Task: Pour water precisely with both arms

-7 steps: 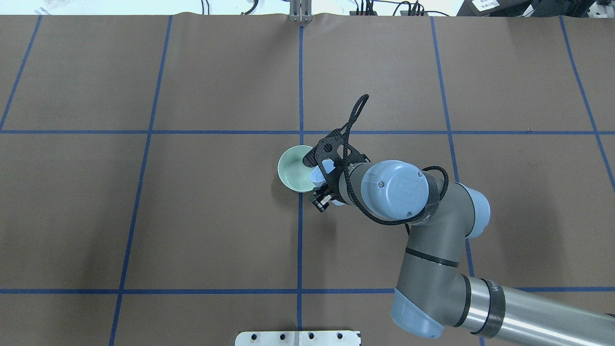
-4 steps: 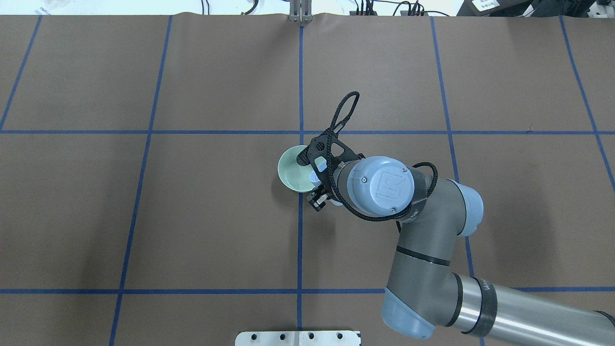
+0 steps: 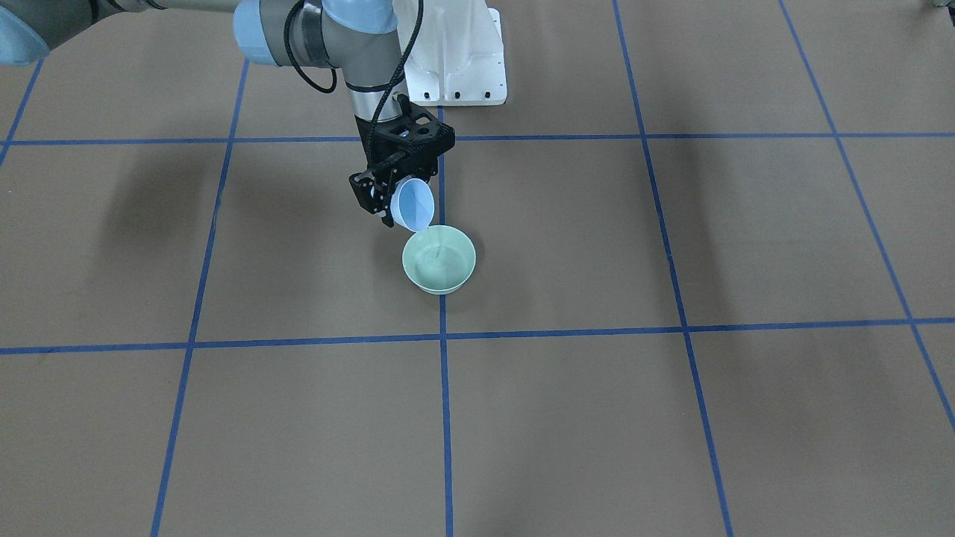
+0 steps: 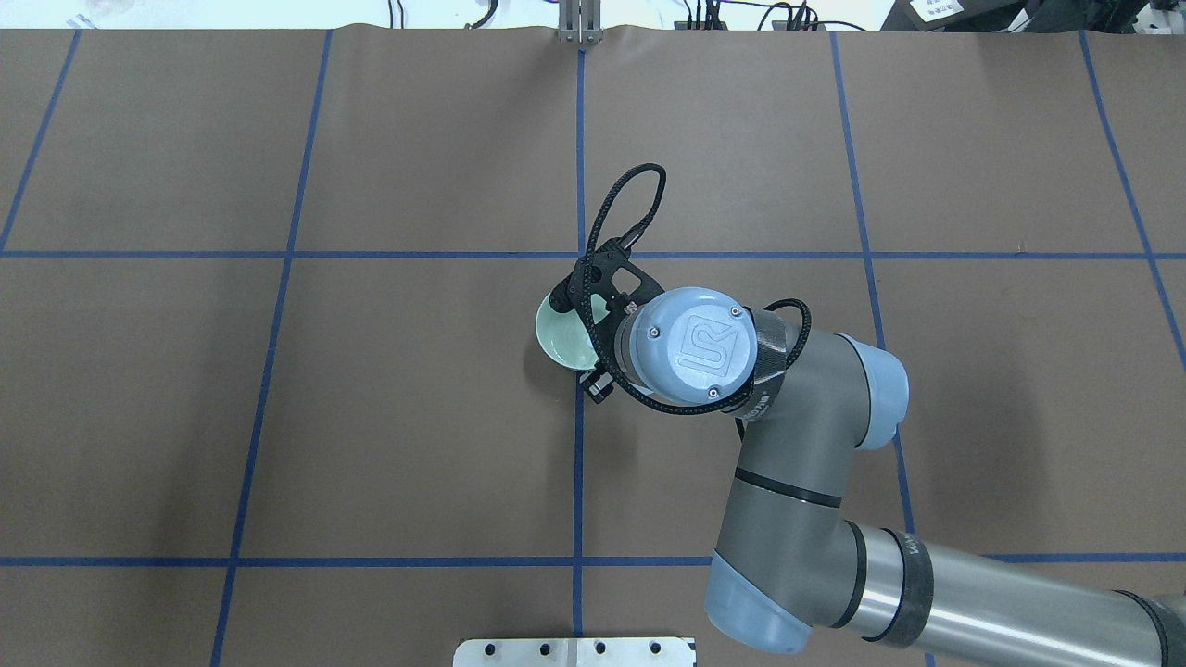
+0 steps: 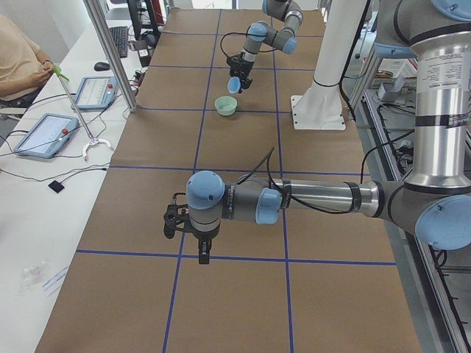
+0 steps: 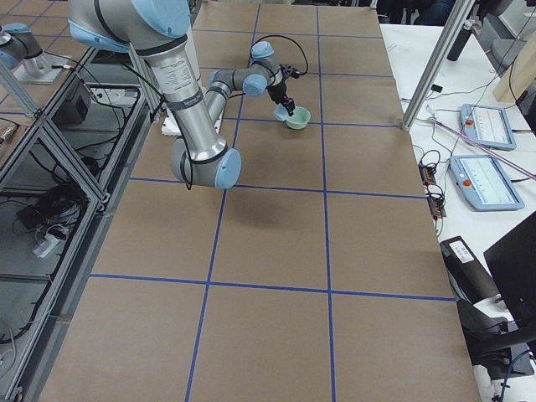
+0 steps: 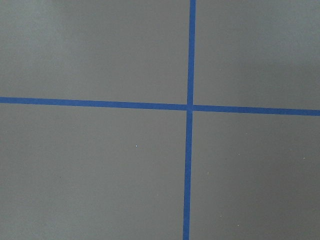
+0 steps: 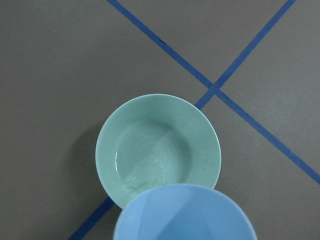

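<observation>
My right gripper [image 3: 395, 201] is shut on a light blue cup [image 3: 415, 206], tipped with its mouth over a pale green bowl [image 3: 440, 277] that stands on the brown table. The water [image 8: 146, 167] shows as faint ripples in the bowl's bottom. The right wrist view has the cup's rim [image 8: 185, 212] low in front of the bowl [image 8: 206, 145]. In the overhead view the wrist hides the cup and part of the bowl [image 4: 559, 335]. My left gripper [image 5: 200, 251] shows only in the exterior left view, low over the table, far from the bowl [image 5: 226, 106]; I cannot tell if it is open.
The white pedestal [image 3: 456, 60] stands at the robot's side of the table. Blue tape lines cross near the bowl. A side table with tablets [image 5: 45, 132] and a seated operator [image 5: 18, 55] lies beyond the far edge.
My right wrist has swung a little left and turned, so the cup, partly visible beside the bowl before, is now hidden under the wrist in the overhead view.
</observation>
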### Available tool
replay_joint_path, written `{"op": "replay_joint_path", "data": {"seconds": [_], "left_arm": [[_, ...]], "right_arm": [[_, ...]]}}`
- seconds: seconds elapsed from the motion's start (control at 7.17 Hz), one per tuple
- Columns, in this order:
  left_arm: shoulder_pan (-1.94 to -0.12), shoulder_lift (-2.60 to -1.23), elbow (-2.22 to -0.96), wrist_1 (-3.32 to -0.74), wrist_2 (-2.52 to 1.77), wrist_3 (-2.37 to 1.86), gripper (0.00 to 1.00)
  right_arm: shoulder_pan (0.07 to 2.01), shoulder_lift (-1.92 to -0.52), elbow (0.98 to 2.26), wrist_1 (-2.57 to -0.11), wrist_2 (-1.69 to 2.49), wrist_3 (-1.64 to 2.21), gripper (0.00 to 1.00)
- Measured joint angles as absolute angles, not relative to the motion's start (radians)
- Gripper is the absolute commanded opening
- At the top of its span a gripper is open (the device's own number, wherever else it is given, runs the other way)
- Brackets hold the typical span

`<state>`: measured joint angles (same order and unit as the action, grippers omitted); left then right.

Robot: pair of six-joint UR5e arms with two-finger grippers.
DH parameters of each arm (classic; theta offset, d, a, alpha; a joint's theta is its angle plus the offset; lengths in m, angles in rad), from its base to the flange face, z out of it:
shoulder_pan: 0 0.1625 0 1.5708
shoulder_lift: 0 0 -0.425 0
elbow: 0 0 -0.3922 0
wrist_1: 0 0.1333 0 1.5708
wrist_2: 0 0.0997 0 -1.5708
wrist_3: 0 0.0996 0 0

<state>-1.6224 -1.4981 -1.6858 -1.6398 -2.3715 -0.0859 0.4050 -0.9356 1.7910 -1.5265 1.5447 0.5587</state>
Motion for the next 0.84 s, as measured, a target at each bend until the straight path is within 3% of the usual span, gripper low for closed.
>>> {"op": "replay_joint_path", "data": {"seconds": [0.84], "left_arm": [[-1.627, -1.497, -1.686, -1.64, -2.376, -0.086, 1.0]], "right_arm": [[0.405, -0.908, 1.787, -1.601, 1.549, 0.559, 0.0]]}}
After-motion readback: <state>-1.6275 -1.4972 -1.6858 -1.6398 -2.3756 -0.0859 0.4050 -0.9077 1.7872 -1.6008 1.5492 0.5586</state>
